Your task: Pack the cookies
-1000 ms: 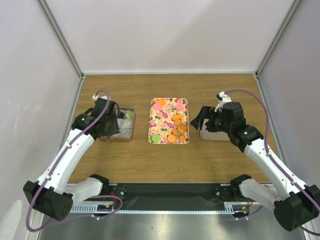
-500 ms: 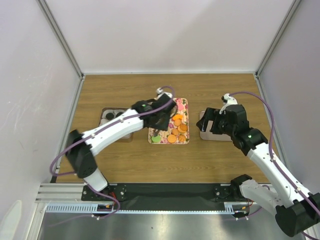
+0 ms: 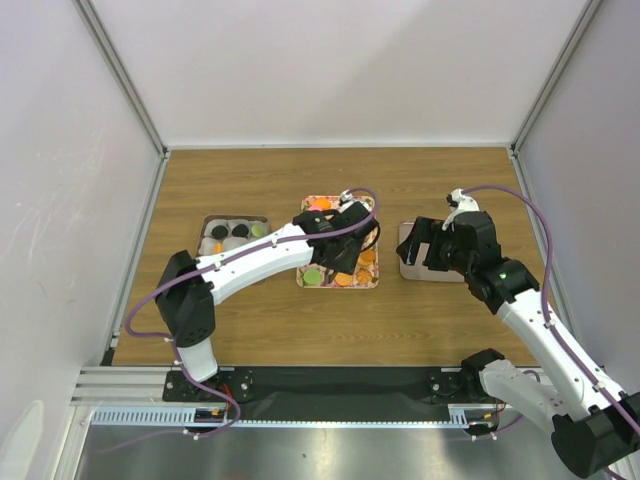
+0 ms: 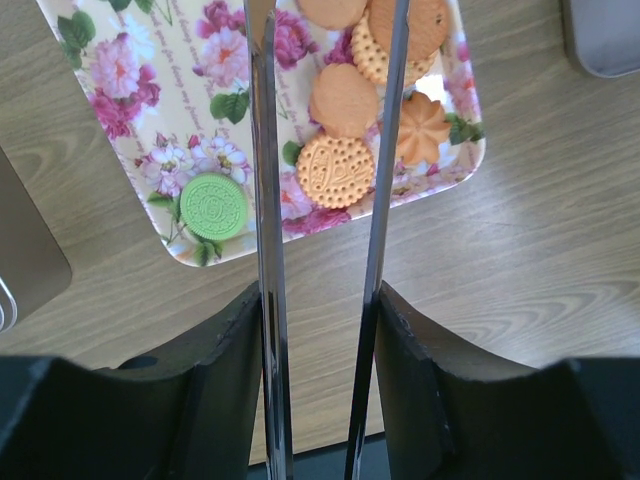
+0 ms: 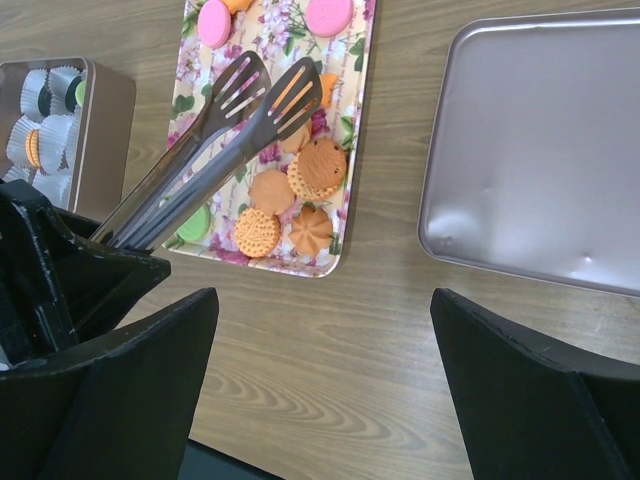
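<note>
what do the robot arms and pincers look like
Both the left arm and the right arm have white tube-like links joined by chunky black joints. A thin purple cable loops along the outside of each. The left pincer and the right pincer are black, each with two broad, angular matte fingers.
</note>
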`<state>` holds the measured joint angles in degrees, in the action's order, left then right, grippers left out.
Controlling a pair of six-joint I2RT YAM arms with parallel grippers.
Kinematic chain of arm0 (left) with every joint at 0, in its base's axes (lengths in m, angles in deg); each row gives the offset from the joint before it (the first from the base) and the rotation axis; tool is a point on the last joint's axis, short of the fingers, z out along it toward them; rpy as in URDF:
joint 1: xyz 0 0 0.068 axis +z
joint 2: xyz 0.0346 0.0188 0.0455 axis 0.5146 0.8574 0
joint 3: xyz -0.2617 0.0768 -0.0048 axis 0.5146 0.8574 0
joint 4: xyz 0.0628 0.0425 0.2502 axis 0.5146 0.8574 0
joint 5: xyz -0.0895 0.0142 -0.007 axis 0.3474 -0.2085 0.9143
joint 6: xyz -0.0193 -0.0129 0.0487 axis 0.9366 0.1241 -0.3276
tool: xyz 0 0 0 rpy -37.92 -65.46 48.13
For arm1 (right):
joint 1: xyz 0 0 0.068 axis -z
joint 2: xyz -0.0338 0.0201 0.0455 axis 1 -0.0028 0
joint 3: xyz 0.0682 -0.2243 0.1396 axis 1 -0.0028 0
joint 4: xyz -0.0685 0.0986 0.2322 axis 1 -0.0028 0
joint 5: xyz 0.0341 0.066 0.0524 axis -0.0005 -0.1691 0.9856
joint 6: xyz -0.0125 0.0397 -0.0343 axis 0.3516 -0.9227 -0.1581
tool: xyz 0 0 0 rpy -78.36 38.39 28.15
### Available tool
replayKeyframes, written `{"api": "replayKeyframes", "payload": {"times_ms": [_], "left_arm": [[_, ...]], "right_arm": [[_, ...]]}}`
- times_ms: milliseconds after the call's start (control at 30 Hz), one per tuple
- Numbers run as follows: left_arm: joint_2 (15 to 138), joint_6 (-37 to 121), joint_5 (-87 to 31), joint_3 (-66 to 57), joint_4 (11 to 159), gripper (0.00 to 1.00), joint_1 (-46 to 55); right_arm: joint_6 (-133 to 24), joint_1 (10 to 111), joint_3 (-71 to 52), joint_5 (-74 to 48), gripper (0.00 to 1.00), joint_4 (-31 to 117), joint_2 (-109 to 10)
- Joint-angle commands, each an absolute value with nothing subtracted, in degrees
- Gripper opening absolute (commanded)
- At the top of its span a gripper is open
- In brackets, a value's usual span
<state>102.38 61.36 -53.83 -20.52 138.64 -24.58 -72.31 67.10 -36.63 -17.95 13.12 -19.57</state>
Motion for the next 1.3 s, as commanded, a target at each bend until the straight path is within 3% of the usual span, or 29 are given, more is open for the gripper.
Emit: {"api": "replayKeyframes", "payload": {"times_ms": [0,867,1267], "left_arm": [[100.7,62.1,-54.4,-19.9,137.9,0.50,-24.9],[103.0,62.8,-52.2,-15.3,134.4,0.50,-25.3],[100.5,63.7,-54.4,-13.8,135.3,0.41,-25.3]], "right_arm": [[-71.7,67.3,-34.3,-18.1,0.95,13.7,-19.9],[-71.4,67.3,-35.3,-17.7,0.95,14.6,-19.9],[-71.8,67.3,-35.3,-17.2,0.95,15.1,-19.9]]}}
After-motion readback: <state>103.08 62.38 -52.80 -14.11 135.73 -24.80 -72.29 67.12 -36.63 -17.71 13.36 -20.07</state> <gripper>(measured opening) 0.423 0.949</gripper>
